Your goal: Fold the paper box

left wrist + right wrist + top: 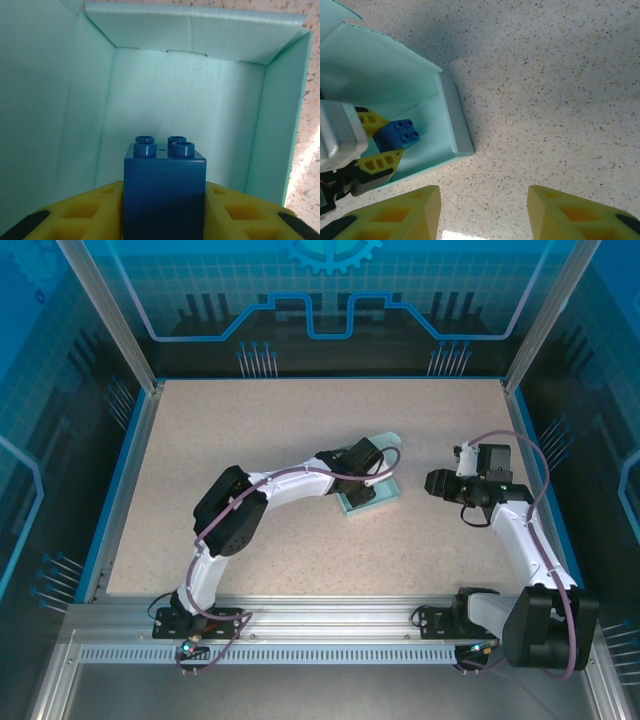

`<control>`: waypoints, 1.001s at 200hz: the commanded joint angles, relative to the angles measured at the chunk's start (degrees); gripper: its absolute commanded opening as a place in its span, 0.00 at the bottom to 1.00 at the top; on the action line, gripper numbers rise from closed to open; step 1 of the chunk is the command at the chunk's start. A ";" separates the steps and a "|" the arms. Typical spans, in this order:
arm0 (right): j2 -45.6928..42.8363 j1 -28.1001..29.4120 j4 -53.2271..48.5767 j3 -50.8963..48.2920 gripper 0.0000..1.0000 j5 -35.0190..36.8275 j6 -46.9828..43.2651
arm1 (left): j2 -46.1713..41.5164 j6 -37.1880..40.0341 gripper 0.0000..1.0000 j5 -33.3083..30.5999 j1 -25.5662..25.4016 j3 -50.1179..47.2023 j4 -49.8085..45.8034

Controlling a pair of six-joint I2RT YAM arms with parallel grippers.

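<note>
The paper box point(380, 498) is a pale cyan open tray lying mid-table, its walls folded up and one flap point(386, 440) standing at the far side. My left gripper point(362, 476) reaches down into it. In the left wrist view the box's inside walls point(200, 90) surround the left gripper point(165, 210), whose yellow fingers point(95, 210) are shut against both sides of a dark blue studded brick point(165, 175). The right wrist view shows the box point(395, 75) and the brick point(400, 132) inside it. My right gripper point(484, 210) hangs open over bare table right of the box, holding nothing.
The speckled beige table point(300, 420) is bordered by a blue rim point(125, 470) and metal posts point(110, 310) at the back corners. The right arm point(520, 530) curves along the right side. An aluminium rail point(320, 625) runs across the near edge.
</note>
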 commanded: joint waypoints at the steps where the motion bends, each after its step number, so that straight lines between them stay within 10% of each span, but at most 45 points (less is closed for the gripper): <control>1: 0.09 0.75 0.10 -0.35 0.50 -0.61 0.31 | 0.75 0.81 0.42 0.75 0.18 2.38 -1.13; 126: 7.58 7.05 17.81 2.08 0.57 -1.73 -11.51 | -24.31 -12.61 0.62 16.01 0.40 -12.46 2.91; 200: 19.72 8.52 25.42 5.97 0.58 -8.93 -32.76 | -41.88 -31.49 0.72 7.33 10.48 -28.00 5.18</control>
